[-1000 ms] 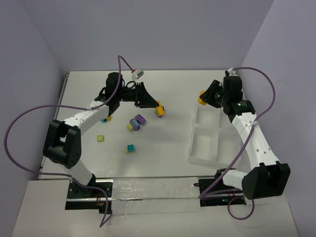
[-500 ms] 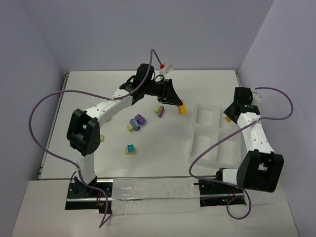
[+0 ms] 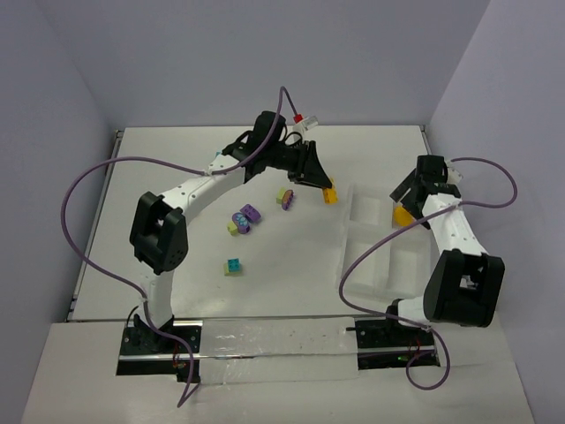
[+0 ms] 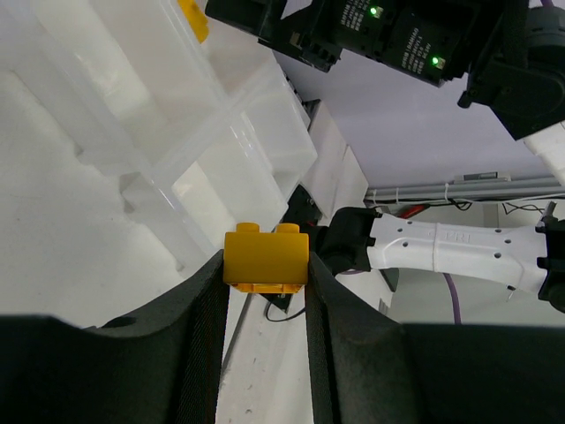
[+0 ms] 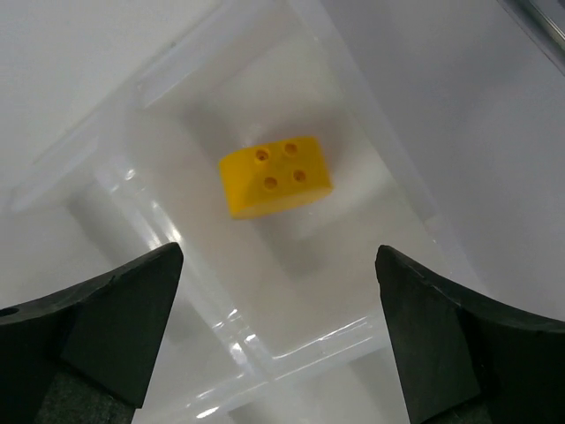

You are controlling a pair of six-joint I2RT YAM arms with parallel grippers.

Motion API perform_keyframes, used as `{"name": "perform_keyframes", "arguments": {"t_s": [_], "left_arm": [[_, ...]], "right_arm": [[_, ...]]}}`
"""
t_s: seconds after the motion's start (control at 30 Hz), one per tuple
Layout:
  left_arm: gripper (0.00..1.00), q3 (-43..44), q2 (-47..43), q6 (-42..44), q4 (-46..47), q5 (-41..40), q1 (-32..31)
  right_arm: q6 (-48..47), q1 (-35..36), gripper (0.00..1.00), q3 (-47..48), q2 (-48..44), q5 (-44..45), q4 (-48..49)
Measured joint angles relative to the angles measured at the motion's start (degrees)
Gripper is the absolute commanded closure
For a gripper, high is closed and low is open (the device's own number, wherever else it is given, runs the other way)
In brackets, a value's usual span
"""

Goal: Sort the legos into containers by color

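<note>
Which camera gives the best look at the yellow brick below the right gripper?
Right wrist: the yellow brick sits mid-frame, four studs clear, against a tray compartment. Top external shows only a small yellow speck; left wrist just a cut-off sliver.

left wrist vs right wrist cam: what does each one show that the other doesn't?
Left wrist only: the gripped brick, yellow, clamped in the left claw, with the right arm beyond.
Right wrist only: the right claw open above the loose brick, yellow, studs up, within a tray compartment and clear of both fingers.
Both: the translucent tray. The yellow bit at the left wrist view's top edge may be that same loose brick.
</note>
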Motion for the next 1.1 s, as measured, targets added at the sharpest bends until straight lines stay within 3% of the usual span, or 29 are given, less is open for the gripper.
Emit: {"name": "perform_keyframes", "arguments": {"t_s": [0.1, 0.23, 0.33, 0.47, 0.63, 0.87, 1.1], "left_arm": [[1.0, 0.99, 0.54, -0.01, 0.01, 0.03, 0.01], [1.0, 1.02, 0.63, -0.1, 0.34, 1.7, 0.41], [1.0, -0.22, 0.63, -1.76, 4.63, 7.25, 1.37], [1.0, -3.36, 0.63, -5.74, 12.22, 13.51, 3.23], [1.0, -5.16, 0.63, -11.98, 21.06, 18.59, 4.3], [1.0, -7.35, 0.63, -21.3, 34.41, 22.08, 3.94], [1.0, -9.52, 0.58, -25.03, 39.39, 23.4, 3.96]], "right_arm": [[-1.31, 0.85, 0.11, -0.28, -4.79, -5.55, 0.75], [-4.04, 2.22, 0.04, -3.5, -16.64, -20.83, 6.1], [-5.6, 2.52, 0.05, -4.76, -24.26, -35.06, 10.24], [-6.9, 2.62, 0.08, -4.23, -25.19, -51.97, 14.95], [-7.14, 5.06, 0.08, -4.1, -19.31, -66.66, 17.89], [-9.78, 13.91, 0.24, 0.45, -13.55, -73.26, 16.6], [-3.53, 15.15, 0.48, -0.33, -13.08, -75.29, 24.6]]}}
